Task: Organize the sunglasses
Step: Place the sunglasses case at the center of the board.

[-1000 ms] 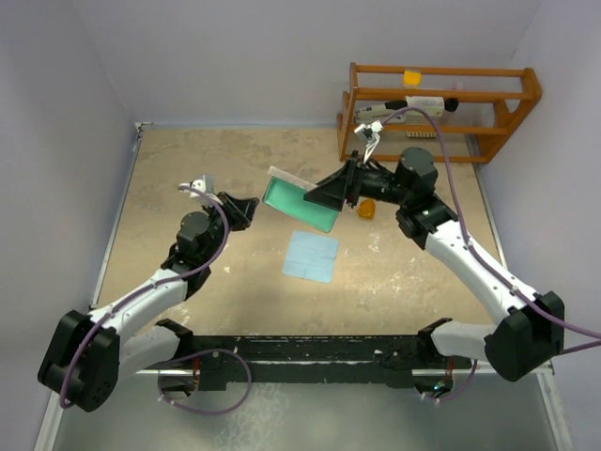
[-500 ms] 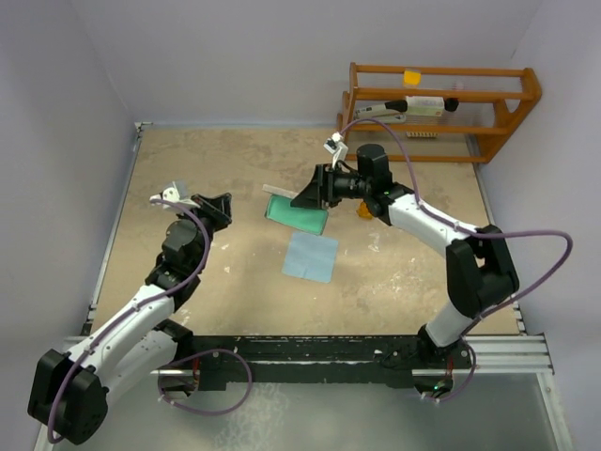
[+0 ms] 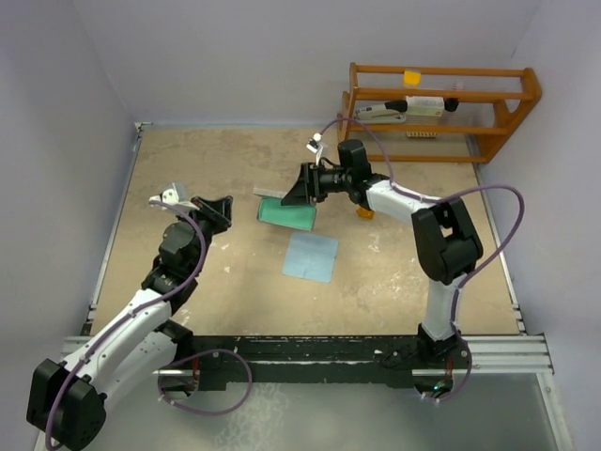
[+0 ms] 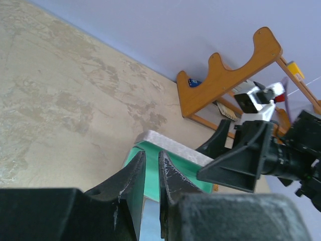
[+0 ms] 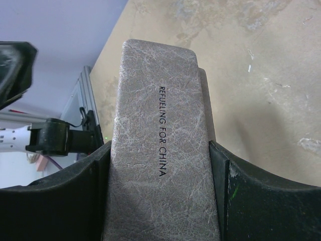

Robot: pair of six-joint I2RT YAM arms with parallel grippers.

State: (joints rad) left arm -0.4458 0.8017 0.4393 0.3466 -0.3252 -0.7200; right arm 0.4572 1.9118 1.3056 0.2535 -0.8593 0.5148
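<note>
Table (image 3: pixel 188 178) of mottled tan carries everything but the grey case (image 3: pixel 285 212), held above the table's middle, open and showing green lining. Behind and to the right of the case stands a wooden rack (image 3: pixel 441 72). The right gripper (image 3: pixel 302 188) is clamped across the case's lid, one finger on each long side of the grey shell printed "REFUELING FOR CHINA". Left of the case, apart from it, the left gripper (image 3: pixel 222 207) points toward it, its jaws almost together and holding nothing. A light blue cloth (image 3: pixel 311 256) lies flat just in front of the case. The sunglasses (image 3: pixel 364 210), small and orange, lie right of the case, beside the right arm.
</note>
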